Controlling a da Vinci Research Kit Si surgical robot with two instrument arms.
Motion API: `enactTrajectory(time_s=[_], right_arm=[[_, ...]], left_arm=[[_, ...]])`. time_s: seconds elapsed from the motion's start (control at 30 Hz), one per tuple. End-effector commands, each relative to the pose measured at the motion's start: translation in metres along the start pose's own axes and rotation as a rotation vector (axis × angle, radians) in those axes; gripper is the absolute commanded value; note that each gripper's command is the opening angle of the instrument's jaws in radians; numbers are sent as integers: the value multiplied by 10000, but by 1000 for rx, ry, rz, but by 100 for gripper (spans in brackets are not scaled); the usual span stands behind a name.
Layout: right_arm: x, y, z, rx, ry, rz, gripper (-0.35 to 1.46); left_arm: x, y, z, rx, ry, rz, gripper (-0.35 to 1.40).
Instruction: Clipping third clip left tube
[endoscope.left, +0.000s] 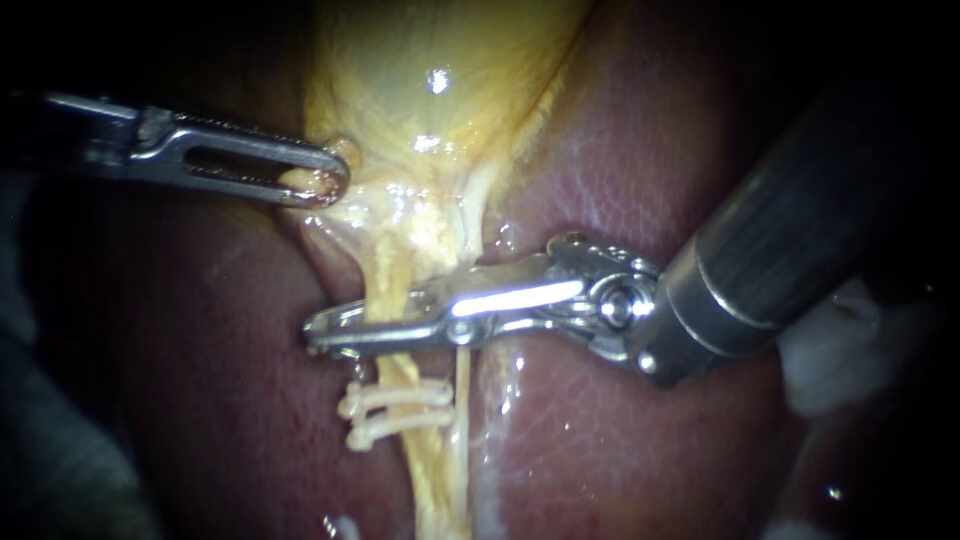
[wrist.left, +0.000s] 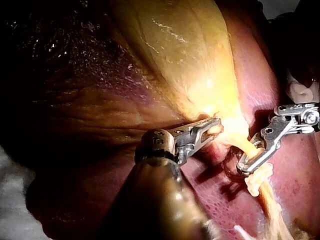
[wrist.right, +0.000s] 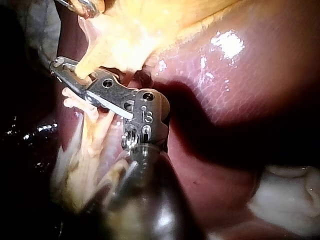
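Note:
The pale yellow left tube (endoscope.left: 386, 285) runs down from the gallbladder (endoscope.left: 430, 70), with two white clips (endoscope.left: 396, 412) across it lower down. My right instrument (endoscope.left: 322, 336) reaches in from the right. Its long jaws lie crosswise just above the clips and are shut on the left tube. A thinner right tube (endoscope.left: 463, 400) passes beside them. My left instrument (endoscope.left: 325, 182) comes in from the left, its slotted jaws shut on a fold at the gallbladder's lower edge. In the left wrist view its jaws (wrist.left: 212, 127) hold that fold. The right wrist view shows the tube between the jaws (wrist.right: 59, 66).
Red-brown liver (endoscope.left: 620, 170) lies on both sides of the tubes. White gauze (endoscope.left: 840, 360) sits behind the right instrument's thick shaft (endoscope.left: 780, 250); the same gauze (wrist.right: 285, 197) shows in the right wrist view.

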Motion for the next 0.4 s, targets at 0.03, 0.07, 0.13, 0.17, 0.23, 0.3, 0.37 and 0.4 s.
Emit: enactTrajectory(time_s=[0.03, 0.07, 0.13, 0.17, 0.23, 0.3, 0.37, 0.4], right_arm=[[0, 0, 1, -2, 1, -2, -35], [0, -1, 1, -2, 1, -2, -35], [0, -1, 2, -2, 1, -2, -35], [0, -1, 2, -2, 1, -2, -35], [0, -1, 2, -1, 1, -2, -35], [-1, -1, 2, -1, 1, -2, -35], [-1, 0, 2, -1, 1, -2, -35], [-1, 1, 2, 1, -1, -2, -35]], left_arm=[[0, 0, 0, 0, 0, 0, -35], [0, 0, 0, 0, 0, 0, -35], [0, 0, 0, 0, 0, 0, -35], [0, 0, 0, 0, 0, 0, -35], [0, 0, 0, 0, 0, 0, -35], [0, 0, 0, 0, -1, 0, -35], [0, 0, -1, 0, -1, 0, -35], [0, 0, -1, 0, -1, 0, -35]])
